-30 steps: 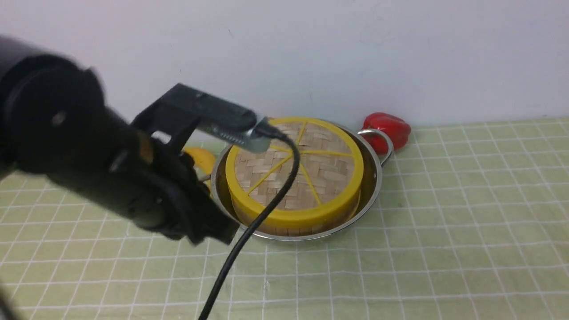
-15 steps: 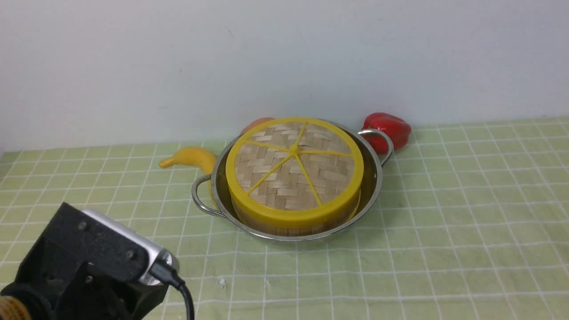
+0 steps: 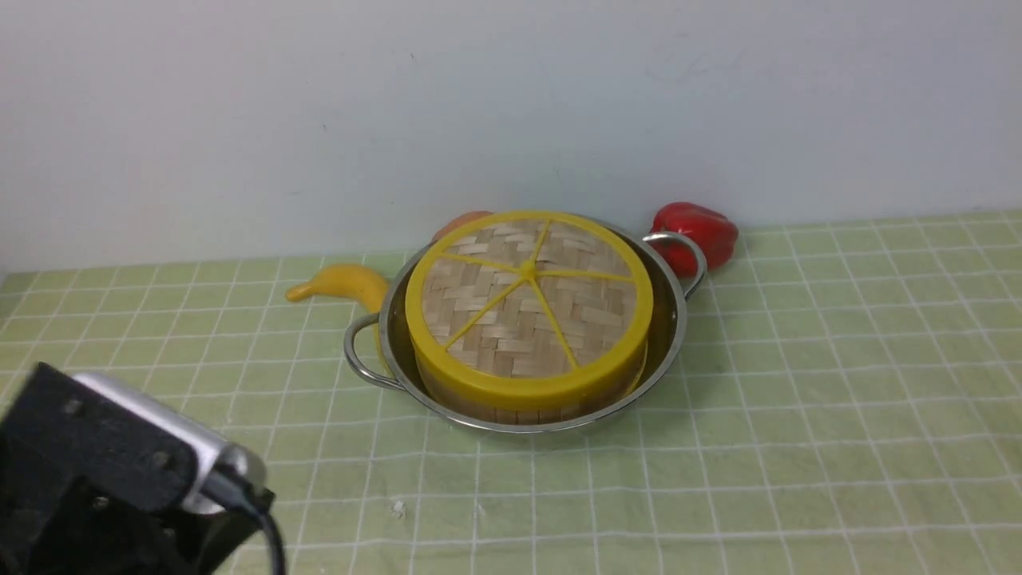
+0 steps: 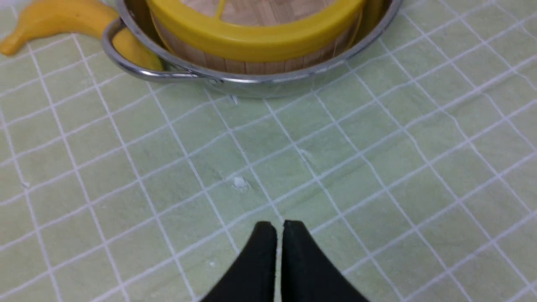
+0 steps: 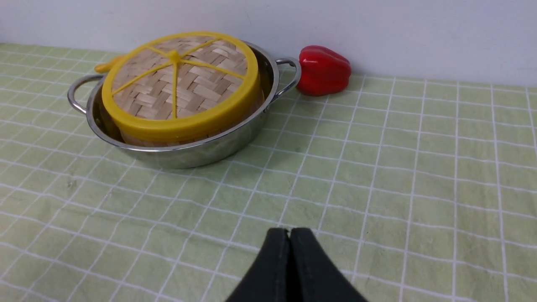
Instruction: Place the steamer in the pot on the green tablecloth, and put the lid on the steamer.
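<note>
The shiny steel pot (image 3: 675, 335) stands on the green tablecloth (image 3: 798, 447) near the back wall. Inside it sits the steamer (image 3: 515, 414), of which only a strip of slat wall shows. The woven lid (image 3: 527, 307) with its yellow rim and spokes lies flat on top of the steamer. My left gripper (image 4: 279, 225) hangs over bare cloth in front of the pot, its fingers together and holding nothing. My right gripper (image 5: 289, 230) is also shut and empty, high over the cloth, well short of the pot (image 5: 176, 153) and to its right.
A yellow banana (image 3: 343, 281) lies against the pot's left handle. A red pepper (image 3: 696, 230) sits by the right handle, and something orange (image 3: 461, 222) peeks out behind the pot. The white wall (image 3: 479, 120) runs close behind. My left wrist (image 3: 120, 471) fills the lower left corner.
My left arm has pulled back from in front of the pot and down to the lower left corner. The pot, steamer and lid have stayed put.
</note>
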Controlling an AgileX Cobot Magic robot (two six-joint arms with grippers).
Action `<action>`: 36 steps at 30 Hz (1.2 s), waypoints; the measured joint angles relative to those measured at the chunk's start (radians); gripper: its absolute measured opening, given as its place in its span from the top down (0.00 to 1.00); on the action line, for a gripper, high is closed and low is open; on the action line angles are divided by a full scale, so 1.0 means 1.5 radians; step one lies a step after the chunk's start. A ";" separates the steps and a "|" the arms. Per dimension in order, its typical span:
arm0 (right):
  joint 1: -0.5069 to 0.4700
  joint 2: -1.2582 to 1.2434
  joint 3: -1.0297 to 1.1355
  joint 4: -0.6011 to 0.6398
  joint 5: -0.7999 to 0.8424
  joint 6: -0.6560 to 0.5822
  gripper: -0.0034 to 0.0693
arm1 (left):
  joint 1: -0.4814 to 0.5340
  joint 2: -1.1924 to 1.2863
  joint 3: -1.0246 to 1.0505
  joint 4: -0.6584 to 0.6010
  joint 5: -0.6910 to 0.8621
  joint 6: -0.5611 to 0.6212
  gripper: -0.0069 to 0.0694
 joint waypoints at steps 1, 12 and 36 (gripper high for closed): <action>0.000 0.000 0.000 0.002 0.000 0.000 0.95 | 0.024 -0.032 0.002 0.011 -0.003 0.010 0.88; 0.000 0.000 0.000 0.003 0.000 0.000 0.91 | 0.286 -0.420 0.193 0.111 -0.128 0.036 0.85; 0.000 0.000 0.001 0.005 -0.009 0.000 0.85 | 0.344 -0.438 0.367 0.101 -0.268 0.007 0.78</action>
